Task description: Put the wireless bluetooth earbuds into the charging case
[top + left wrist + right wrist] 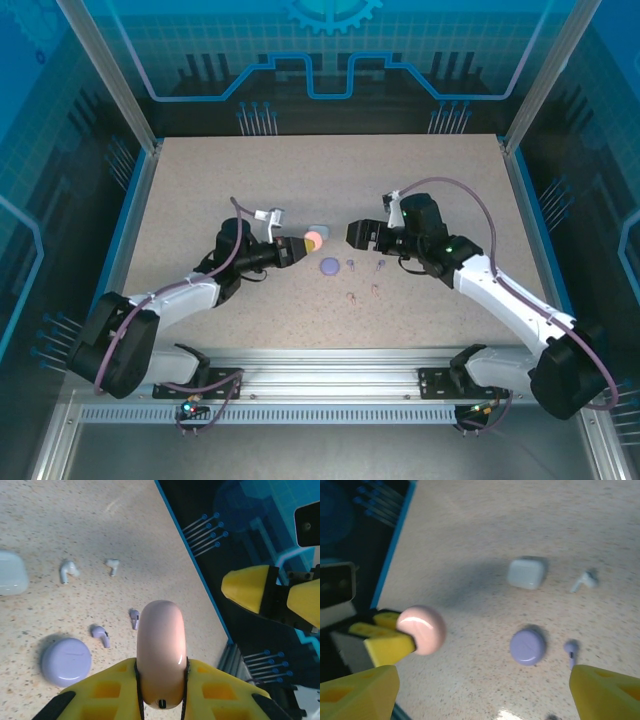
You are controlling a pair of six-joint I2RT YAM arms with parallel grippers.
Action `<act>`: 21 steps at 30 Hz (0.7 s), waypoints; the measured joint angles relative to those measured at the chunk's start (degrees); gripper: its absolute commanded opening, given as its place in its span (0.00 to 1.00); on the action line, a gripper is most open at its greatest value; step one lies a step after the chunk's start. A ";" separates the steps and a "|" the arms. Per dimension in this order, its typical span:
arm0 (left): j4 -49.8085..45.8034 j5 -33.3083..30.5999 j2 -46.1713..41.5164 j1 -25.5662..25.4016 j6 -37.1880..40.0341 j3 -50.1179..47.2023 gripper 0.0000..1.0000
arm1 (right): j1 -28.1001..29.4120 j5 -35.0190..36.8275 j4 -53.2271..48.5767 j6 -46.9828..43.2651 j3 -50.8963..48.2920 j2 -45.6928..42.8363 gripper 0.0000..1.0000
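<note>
My left gripper (300,247) (161,682) is shut on a closed pink charging case (313,241) (161,650) (422,629), held on edge above the table. Facing it from the right, my right gripper (352,235) (482,700) stands open and empty, and its yellow fingers (250,587) show in the left wrist view. On the table lie a closed purple case (330,266) (66,661) (527,646) and a white case (318,230) (10,572) (527,573). Two purple earbuds (101,635) (134,617) and two white earbuds (68,570) (112,566) lie loose beside them.
Two more tiny buds (351,297) (375,290) lie nearer the front edge. A blue rim (135,205) borders the speckled table (200,180), with aluminium posts at the corners. The rail holding the arm bases (330,385) runs along the front.
</note>
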 measured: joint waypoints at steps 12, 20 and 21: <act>-3.37 3.39 0.00 -1.70 1.57 1.73 0.00 | 5.09 -6.10 5.99 -5.81 2.67 10.27 0.84; -4.17 3.37 0.00 -1.88 2.62 1.73 0.00 | 5.14 -6.05 6.75 -5.99 2.78 11.34 0.81; -4.17 3.37 0.00 -1.88 2.69 1.73 0.00 | 5.14 -6.05 6.75 -5.99 2.78 11.39 0.81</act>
